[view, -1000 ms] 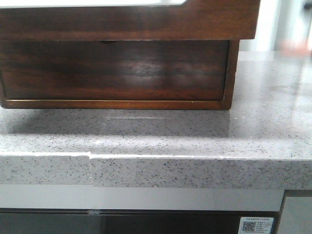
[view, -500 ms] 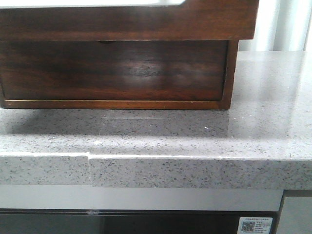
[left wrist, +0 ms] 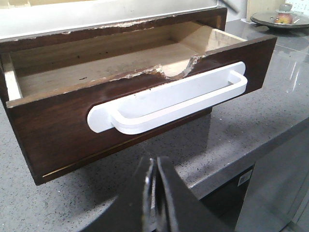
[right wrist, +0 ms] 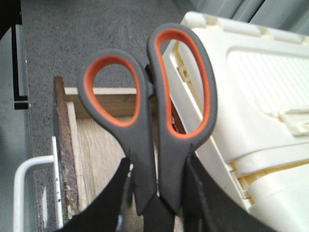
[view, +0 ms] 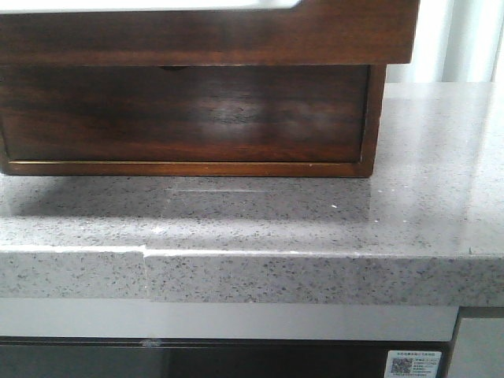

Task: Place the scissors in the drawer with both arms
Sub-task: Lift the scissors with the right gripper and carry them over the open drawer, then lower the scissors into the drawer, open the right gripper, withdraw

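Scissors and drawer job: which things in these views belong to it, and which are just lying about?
Job:
scissors, held by the right gripper
open drawer
left gripper, shut, empty

Lying about:
cream plastic box
round tray, far on the counter

The drawer (left wrist: pixel 120 101) stands pulled out, its pale wooden inside bare and open from above across the upper middle of the left wrist frame, with a white handle (left wrist: pixel 169 104) jutting from its front. In the right wrist frame the scissors (right wrist: pixel 149 111), clamped in the right gripper (right wrist: pixel 157 212), hang over that open inside, hemmed at the right by a cream plastic box (right wrist: pixel 251 96) and at the left by the drawer's front wall. Speckled counter (view: pixel 409 205) lies free at the front frame's right.
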`<action>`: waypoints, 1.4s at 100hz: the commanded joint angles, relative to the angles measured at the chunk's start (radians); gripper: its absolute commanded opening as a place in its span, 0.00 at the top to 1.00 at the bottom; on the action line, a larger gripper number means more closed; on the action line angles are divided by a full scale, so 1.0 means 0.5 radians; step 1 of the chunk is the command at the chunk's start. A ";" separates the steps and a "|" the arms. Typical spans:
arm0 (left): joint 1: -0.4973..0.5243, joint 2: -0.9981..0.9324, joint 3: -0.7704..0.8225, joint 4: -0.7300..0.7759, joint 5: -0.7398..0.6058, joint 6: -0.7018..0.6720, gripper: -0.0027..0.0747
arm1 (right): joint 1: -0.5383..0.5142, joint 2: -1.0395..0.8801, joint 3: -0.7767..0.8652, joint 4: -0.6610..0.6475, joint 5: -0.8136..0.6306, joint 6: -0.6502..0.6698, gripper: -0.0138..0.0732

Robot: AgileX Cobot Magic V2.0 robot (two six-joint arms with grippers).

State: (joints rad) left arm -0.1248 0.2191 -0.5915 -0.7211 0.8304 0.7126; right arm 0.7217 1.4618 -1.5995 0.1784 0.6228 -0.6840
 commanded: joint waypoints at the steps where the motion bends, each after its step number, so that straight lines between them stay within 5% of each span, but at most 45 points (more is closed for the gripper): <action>1: -0.002 0.021 -0.068 -0.101 -0.103 0.000 0.99 | 0.001 -0.001 -0.069 -0.054 -0.144 -0.030 0.92; 51: -0.002 0.021 -0.068 -0.101 -0.103 0.000 0.99 | 0.001 0.176 -0.069 -0.269 0.055 -0.026 0.88; 73: -0.002 0.021 -0.068 -0.101 -0.100 0.000 0.99 | -0.006 0.176 -0.069 -0.269 0.054 0.135 0.39; 81: -0.002 0.021 -0.068 -0.101 -0.100 0.000 0.99 | -0.006 0.153 -0.069 -0.269 0.057 0.184 0.30; 98: -0.002 0.021 -0.068 -0.101 -0.100 0.000 0.99 | -0.006 0.030 -0.069 -0.269 0.033 0.277 0.42; 118: -0.002 0.021 -0.068 -0.092 -0.141 -0.010 0.99 | -0.006 -0.291 -0.044 -0.261 0.061 0.445 0.89; 140: -0.002 0.019 -0.057 -0.056 -0.236 -0.013 0.99 | -0.006 -0.883 0.329 -0.261 0.028 0.445 0.90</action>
State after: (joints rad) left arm -0.1248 0.2147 -0.5915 -0.7194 0.7951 0.7126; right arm 0.7217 1.1627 -1.4960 0.0501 0.7167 -0.4646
